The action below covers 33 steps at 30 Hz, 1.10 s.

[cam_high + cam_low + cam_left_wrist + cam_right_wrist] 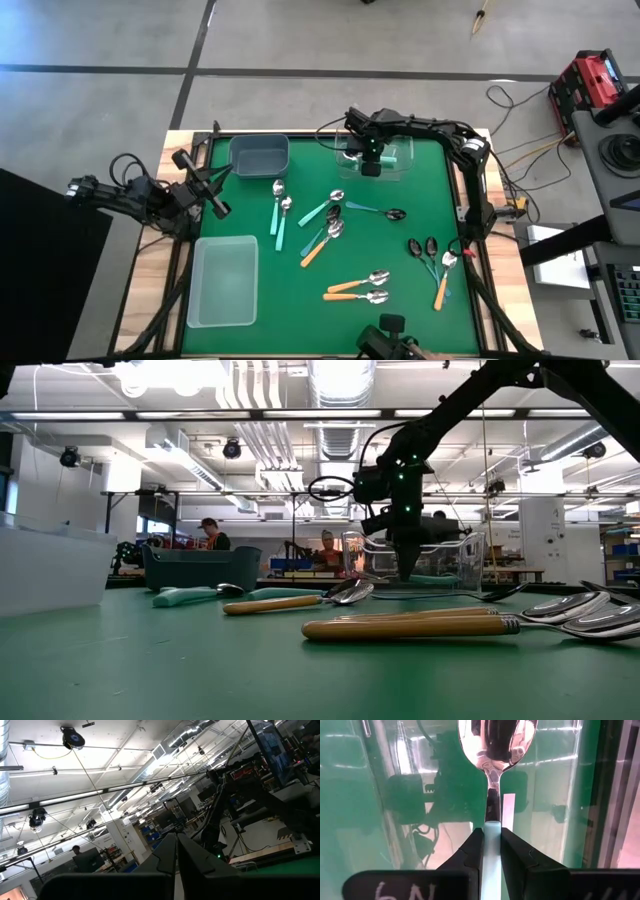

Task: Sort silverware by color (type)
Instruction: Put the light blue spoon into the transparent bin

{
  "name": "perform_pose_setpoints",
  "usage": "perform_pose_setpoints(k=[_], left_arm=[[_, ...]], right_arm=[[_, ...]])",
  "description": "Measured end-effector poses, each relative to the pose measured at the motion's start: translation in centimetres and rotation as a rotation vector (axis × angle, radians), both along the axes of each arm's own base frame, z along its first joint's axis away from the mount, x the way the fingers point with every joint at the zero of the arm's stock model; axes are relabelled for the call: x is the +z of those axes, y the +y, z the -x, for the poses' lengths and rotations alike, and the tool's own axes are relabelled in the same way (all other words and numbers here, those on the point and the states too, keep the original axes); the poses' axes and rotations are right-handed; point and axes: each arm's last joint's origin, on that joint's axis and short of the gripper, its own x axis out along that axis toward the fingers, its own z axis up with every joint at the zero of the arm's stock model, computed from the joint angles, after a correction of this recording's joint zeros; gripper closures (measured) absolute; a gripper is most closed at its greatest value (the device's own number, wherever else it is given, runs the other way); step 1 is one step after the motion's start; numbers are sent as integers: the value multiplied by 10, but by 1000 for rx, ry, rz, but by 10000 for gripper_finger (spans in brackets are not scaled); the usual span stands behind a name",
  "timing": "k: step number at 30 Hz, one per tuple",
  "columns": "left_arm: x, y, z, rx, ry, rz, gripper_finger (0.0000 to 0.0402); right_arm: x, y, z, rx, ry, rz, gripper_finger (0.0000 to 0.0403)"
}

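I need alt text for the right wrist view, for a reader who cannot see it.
The right gripper has its jaws shut on the pale teal handle of a silver spoon, held over a clear container with green table beneath.

Teal-handled spoon (492, 780) pinched by its handle in the right end effector (491, 851), silver bowl pointing left over the clear bin (385, 160) at far centre. Rest of the silverware lies flat on the counter: two teal-handled spoons (279, 215) left of centre; mixed teal, orange and dark cluster (326, 225) mid-counter; dark spoon with thin blue handle (385, 212) just right of it; two orange-handled spoons (358, 289) side by side at near centre; dark pair plus one orange-handled (434, 262) near right.
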Motion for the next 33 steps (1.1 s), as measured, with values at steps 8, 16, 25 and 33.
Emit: perform_pose_setpoints(k=[8, 16, 25, 33], left_arm=[[0, 0, 0, 0, 0, 0, 401], [0, 0, 0, 0, 0, 0, 401], [0, 0, 0, 0, 0, 0, 401], [0, 0, 0, 0, 0, 0, 401]], right_arm=[[-2, 1, 1, 0, 4, -5, 369], [-3, 1, 1, -10, -7, -2, 369], [-3, 1, 0, -10, -26, -15, 369], [-1, -4, 2, -28, -24, -12, 369]])
